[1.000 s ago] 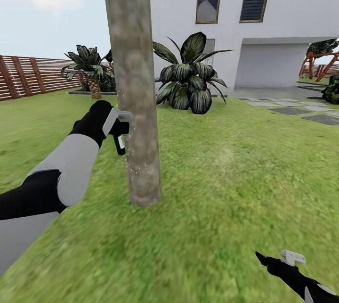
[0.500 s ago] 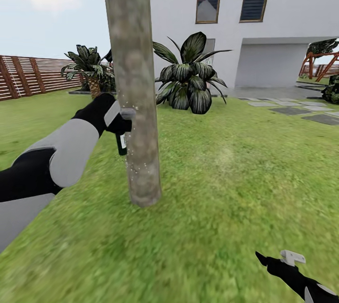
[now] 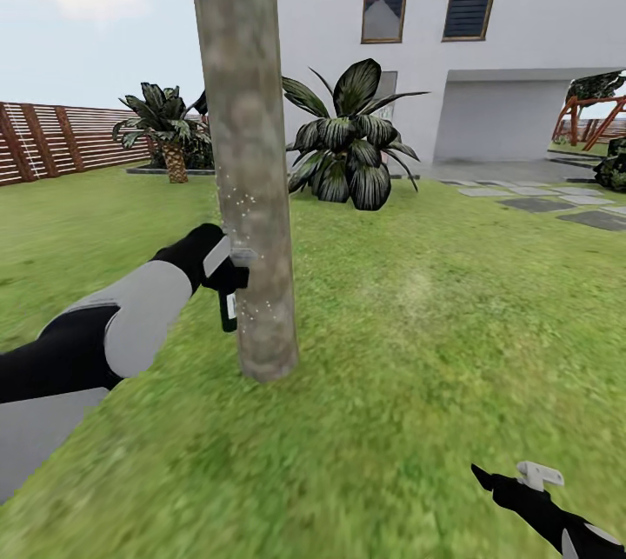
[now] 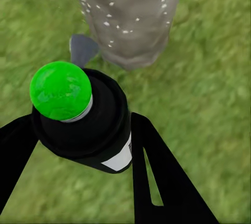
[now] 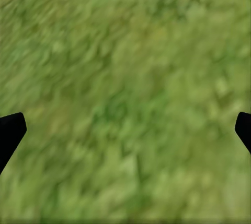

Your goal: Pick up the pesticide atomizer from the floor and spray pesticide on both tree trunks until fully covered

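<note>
In the head view, one tree's pale grey-brown mottled trunk (image 3: 248, 150) rises from the green grass floor (image 3: 417, 342), dotted with white spray specks. My left gripper (image 3: 228, 276) is shut on the dark pesticide atomizer (image 3: 229, 309), its light grey trigger head against the trunk's left side, low down. The left wrist view has the atomizer (image 4: 99, 135) between black fingers (image 4: 157, 172), with a white label and a green ball on top, nozzle toward the speckled trunk (image 4: 130, 15). My right gripper (image 3: 509, 476) hangs open and holds nothing low over the grass (image 5: 125, 98).
A dark broad-leaved plant (image 3: 348, 142) and a short palm-like plant (image 3: 165, 129) stand behind the trunk. A brown slat fence (image 3: 52, 142) runs at the far left. The white house (image 3: 522, 37), grey stepping stones (image 3: 556, 207) and a red play frame (image 3: 591, 120) lie to the right.
My left arm has moved down along the trunk with the atomizer in its grip. More white specks dot the trunk. The right arm and the view have not moved.
</note>
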You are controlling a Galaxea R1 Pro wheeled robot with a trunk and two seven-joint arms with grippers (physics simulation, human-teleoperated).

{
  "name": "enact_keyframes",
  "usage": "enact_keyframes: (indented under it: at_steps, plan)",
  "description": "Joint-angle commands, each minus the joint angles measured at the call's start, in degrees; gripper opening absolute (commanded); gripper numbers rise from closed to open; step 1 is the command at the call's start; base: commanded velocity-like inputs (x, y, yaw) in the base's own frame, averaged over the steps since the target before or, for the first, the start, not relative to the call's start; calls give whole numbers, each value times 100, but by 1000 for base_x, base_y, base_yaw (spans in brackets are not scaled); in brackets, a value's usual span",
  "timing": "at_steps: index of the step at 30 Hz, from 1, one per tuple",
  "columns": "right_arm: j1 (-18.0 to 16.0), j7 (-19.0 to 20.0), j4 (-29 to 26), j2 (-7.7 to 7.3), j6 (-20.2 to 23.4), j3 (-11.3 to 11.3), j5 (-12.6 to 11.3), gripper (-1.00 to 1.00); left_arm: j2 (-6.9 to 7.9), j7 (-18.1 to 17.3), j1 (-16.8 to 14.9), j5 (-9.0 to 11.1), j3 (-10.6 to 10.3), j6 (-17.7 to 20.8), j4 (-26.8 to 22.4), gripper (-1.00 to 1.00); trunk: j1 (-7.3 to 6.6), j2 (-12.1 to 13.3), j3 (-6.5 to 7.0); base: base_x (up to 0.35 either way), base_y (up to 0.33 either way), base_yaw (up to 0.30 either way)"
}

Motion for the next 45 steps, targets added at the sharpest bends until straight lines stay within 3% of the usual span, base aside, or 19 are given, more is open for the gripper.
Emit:
enact_keyframes:
  at_steps: [1,11,19,25,45]
  plan:
    - [0,1,0,0,0,0,0,100,0,0,112,-4,-5,-134,-3,-100,-1,-1,2,0,0,0]
    - [0,2,0,0,0,0,0,100,-9,0,1006,-1,-12,-1070,-3,-100,-1,-1,2,0,0,0]
    - [0,-10,17,4,-2,17,15,100,-1,9,1740,-13,-5,-1552,-3,-100,-1,-1,2,0,0,0]
    - [0,-5,5,-7,0,9,9,100,-5,2,1802,-4,-13,-1573,-3,-100,-1,-1,2,0,-22,10]
    - [0,-6,7,9,0,9,9,100,-9,0,1803,4,-14,-1574,-12,-100,-1,-1,2,30,-313,212]
